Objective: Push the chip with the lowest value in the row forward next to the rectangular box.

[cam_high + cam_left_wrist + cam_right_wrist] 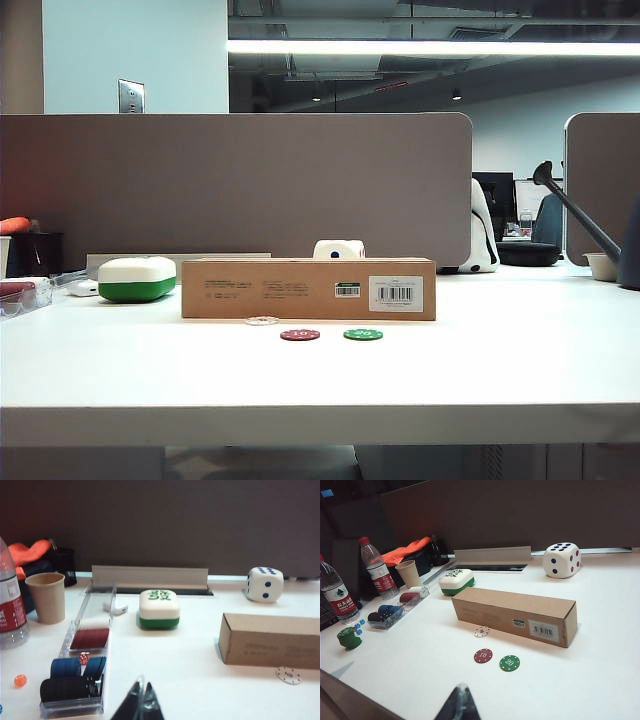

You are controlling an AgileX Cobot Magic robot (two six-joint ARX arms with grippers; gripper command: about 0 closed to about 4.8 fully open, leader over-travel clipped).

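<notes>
The white chip [262,320] [481,631] [288,675] lies flat on the table close to the front face of the brown rectangular box [308,288] [516,614] [270,640]. The dark red chip [300,335] [483,655] and the green chip [363,334] [509,662] lie side by side, nearer the table's front edge than the white one. My left gripper [141,692] is shut and empty, well short of the box. My right gripper [461,689] is also shut and empty, some way back from the red and green chips. Neither gripper shows in the exterior view.
A white-and-green rounded case [137,278] [456,581] sits left of the box, and a large white die [339,250] [561,559] is behind it. A clear tray of stacked chips [80,672], a paper cup [46,597] and water bottles [377,572] stand at the left. A grey partition [235,185] closes the back.
</notes>
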